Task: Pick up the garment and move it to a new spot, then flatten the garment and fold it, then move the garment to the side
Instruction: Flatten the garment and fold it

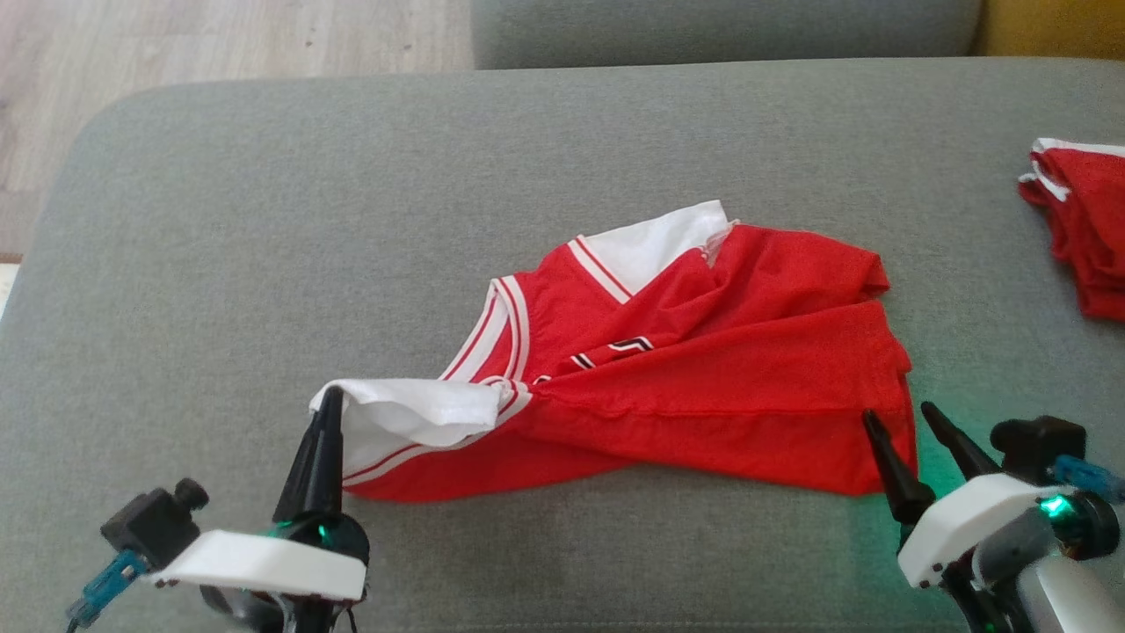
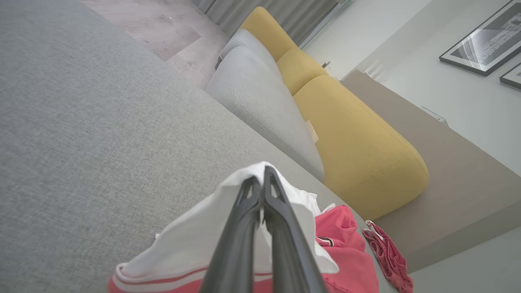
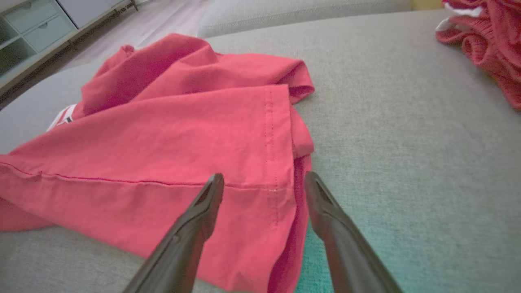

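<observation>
Pinching with the left tool, fingers pressed together on the white sleeve at the near-left end of the shirt. Standing wide with the right tool, gripping nothing, one finger over the red cloth and the other just off the shirt's near-right hem corner. Looks like the flattening step, with folding and moving aside not yet done. Lying bunched rather than flat on a grey cushion: twisted across the chest, doubled over along the far-right edge, with the other white sleeve poking out at the shirt's far side. Probably best to lower the right tool enough to slide one finger under the hem corner, then close on the stitched edge rather than on loose cloth further in. Take care to catch both layers there, or risk lifting only the top one. Hold the left pinch firm and low, and draw the two tools apart along the shirt's near edge, gently, just enough to take out the twist. Avoid lifting high, given the thin hold on the sleeve. Around the shirt, grey cloth on every side for spreading. Well to the right of the shirt, a second red garment; better not to drag toward it.
</observation>
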Robot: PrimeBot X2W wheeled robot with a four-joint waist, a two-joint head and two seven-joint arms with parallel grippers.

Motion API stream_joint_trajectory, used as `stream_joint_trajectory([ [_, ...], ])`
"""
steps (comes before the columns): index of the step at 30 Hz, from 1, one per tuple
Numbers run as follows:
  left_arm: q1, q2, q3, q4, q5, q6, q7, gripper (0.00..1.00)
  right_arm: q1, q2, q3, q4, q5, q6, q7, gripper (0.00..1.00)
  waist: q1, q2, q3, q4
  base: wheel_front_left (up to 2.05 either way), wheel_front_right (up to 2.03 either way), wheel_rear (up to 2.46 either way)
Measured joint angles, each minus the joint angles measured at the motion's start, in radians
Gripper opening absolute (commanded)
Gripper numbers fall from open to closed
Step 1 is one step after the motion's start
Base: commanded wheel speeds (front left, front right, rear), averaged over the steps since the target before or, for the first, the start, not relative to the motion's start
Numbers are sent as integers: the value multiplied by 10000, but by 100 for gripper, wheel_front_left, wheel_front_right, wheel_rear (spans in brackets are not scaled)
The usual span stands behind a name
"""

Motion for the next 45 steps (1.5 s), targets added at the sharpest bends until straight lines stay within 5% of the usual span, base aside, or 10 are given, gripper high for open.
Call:
stream_joint_trajectory([
  [13, -157, 2, -123, 109, 56, -10, -98, 0, -589, -293, 470, 1210, 397, 0, 362, 100, 0, 0, 69, 338, 0, 0, 0],
  [15, -161, 2, -150, 138, 58, -12, -98, 0, -632, -316, 575, 1239, 451, 0, 282, 49, 0, 0, 88, 351, 0, 0, 0],
  [16, -165, 2, -159, 155, 58, -12, -98, 0, -650, -332, 619, 1267, 451, 0, 221, 35, 0, 0, 95, 354, 0, 0, 0],
  [19, -183, 2, -180, 174, 58, -12, -98, 0, -704, -357, 663, 1312, 451, 0, 79, 13, 0, 0, 102, 349, 0, 0, 0],
  [22, -210, 4, -184, 190, 58, -12, -100, 0, -855, -410, 702, 1379, 445, 0, -29, 18, 0, 0, 92, 325, 0, 0, 0],
  [23, -210, 6, -184, 203, 58, -12, -100, 0, -890, -424, 734, 1394, 431, 0, -38, 4, 0, 0, 82, 313, 0, 0, 0],
  [24, -210, 6, -184, 209, 58, -12, -100, 0, -920, -439, 765, 1409, 403, 0, -54, 0, 0, 0, 75, 301, 0, 0, 0],
  [37, -595, 196, 56, -700, -203, -54, -153, 0, -1181, -761, 171, 50, 506, 0, -976, 0, 0, 0, -224, 67, 0, 0, 0],
  [45, -4690, 861, 215, -1415, -1066, -52, 1662, 0, -4261, -1776, 0, -1475, 1166, 0, 65, 0, 0, 0, 41, -250, 0, 0, 0],
])
